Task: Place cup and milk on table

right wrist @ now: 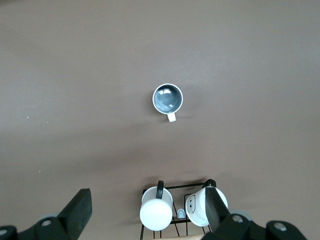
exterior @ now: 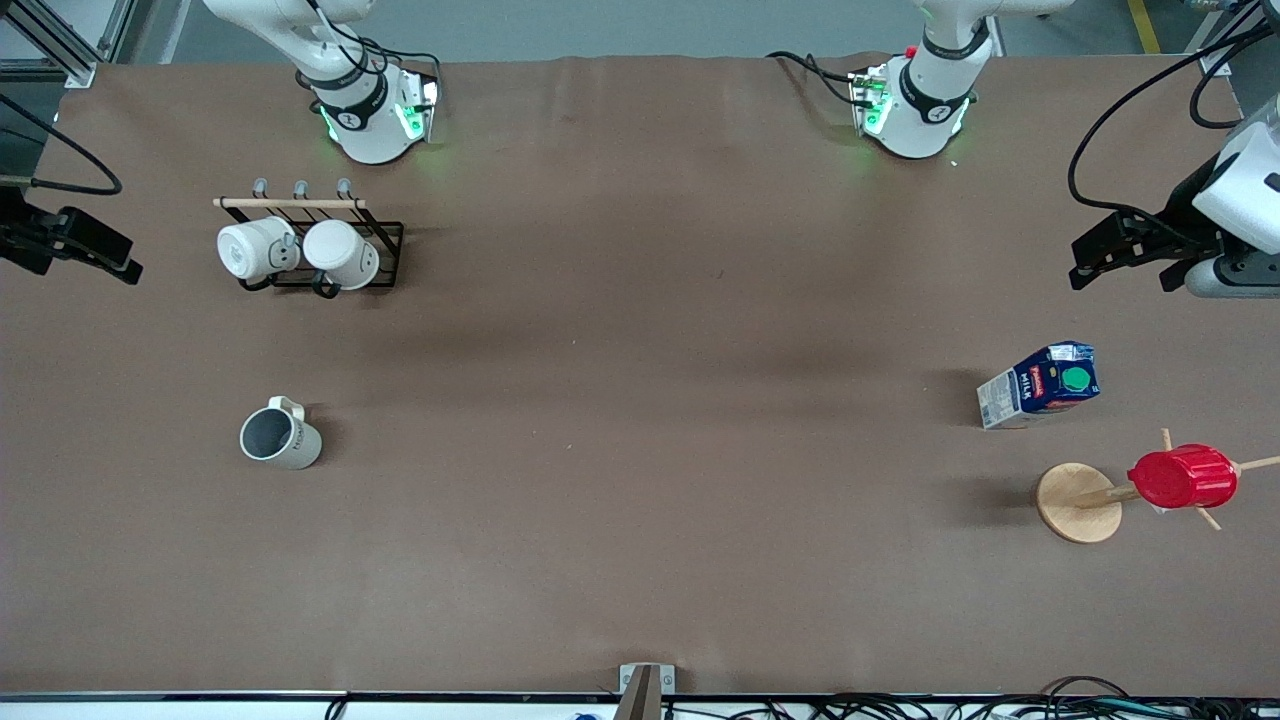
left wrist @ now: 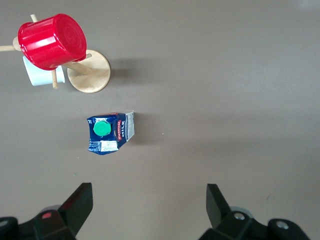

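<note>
The off-white cup [exterior: 280, 437] with a dark grey inside stands upright on the brown table [exterior: 640, 400] toward the right arm's end; it also shows in the right wrist view [right wrist: 167, 98]. The blue and white milk [exterior: 1040, 385] with its green cap stands on the table toward the left arm's end, and shows in the left wrist view [left wrist: 110, 132]. My left gripper [exterior: 1125, 268] [left wrist: 147, 207] is open and empty, up in the air above the table's end, apart from the milk. My right gripper [exterior: 90, 255] is open and empty above the other end [right wrist: 146, 210].
A black wire rack [exterior: 385, 240] with two white mugs stands near the right arm's base, farther from the front camera than the cup. A wooden mug tree [exterior: 1078, 502] bearing a red cup [exterior: 1182, 478] stands nearer to the camera than the milk.
</note>
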Robot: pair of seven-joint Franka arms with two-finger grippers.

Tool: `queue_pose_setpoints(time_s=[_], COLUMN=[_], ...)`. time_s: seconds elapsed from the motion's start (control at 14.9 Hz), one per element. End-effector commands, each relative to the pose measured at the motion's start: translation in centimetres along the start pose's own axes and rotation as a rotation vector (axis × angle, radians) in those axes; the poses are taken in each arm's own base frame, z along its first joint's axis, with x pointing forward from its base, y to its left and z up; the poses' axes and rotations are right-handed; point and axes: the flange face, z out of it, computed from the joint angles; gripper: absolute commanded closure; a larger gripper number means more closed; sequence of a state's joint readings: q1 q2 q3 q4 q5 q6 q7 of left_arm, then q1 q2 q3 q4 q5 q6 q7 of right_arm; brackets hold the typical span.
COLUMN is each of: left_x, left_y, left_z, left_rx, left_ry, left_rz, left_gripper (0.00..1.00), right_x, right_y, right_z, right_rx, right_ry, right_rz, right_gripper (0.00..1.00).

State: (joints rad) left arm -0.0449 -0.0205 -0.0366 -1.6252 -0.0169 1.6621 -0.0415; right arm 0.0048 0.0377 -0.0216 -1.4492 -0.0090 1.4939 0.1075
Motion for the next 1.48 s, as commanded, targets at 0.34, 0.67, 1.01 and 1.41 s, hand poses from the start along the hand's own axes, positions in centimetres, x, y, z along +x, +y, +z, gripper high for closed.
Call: queue_pose_setpoints(time_s=[0.34, 0.67, 1.01, 1.41], left_x=[0.9, 2.2, 3.9, 3.5], left_y=[-0.1, -1.9, -5.4, -7.4], left_z=[0.7, 2.9, 8.4, 17.3], left_rx=[0.021, 0.053, 0.055, 0.092], left_ry=[-0.009, -0.028, -0.050, -0.059], left_rz=[0.022, 0.001, -0.044, -0.046], left_gripper=[0.00, 0.00, 0.00, 0.00], right_x=[-0.1, 0.9, 3.9, 8.3], right_y=[0.0, 0.5, 3.2, 5.8], right_z=[-0.2, 2.7, 17.3, 31.2], right_rx=[-0.008, -0.021, -0.029, -0.052], right_ry=[-0.002, -0.029, 0.012, 0.036], right_rz=[-0.009, -0.058, -0.129, -0.199], right_gripper=[0.00, 0.00, 0.00, 0.00])
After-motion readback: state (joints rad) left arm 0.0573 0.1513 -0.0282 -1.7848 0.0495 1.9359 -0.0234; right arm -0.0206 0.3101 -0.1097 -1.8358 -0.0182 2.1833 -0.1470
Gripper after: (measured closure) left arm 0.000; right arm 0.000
